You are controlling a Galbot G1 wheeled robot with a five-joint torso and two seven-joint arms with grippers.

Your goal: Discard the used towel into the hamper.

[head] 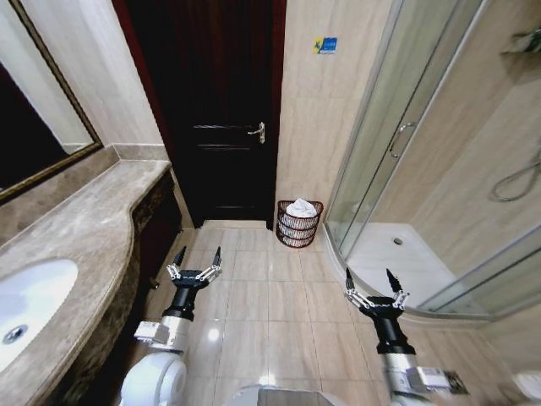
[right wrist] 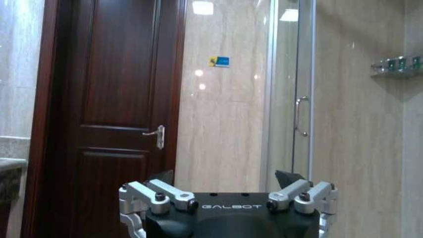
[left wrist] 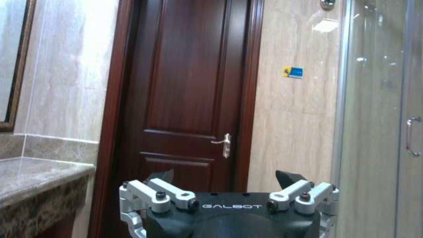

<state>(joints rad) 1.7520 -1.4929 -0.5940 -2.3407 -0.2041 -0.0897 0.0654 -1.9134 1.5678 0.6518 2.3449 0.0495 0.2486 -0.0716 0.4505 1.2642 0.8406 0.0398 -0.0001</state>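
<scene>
Against the far wall beside the door, the hamper [head: 299,223] already holds a white towel [head: 301,207]; my left claw [head: 195,260] and right claw [head: 374,282] hang wide, empty, so I judge nothing remains

Head camera looks steeply down from high, well back; both wrist cameras face level, forward. All three share the dark door [head: 221,110].

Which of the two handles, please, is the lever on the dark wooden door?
The door handle, a short horizontal lever; the shower handle is a curved bar on glass.
</scene>
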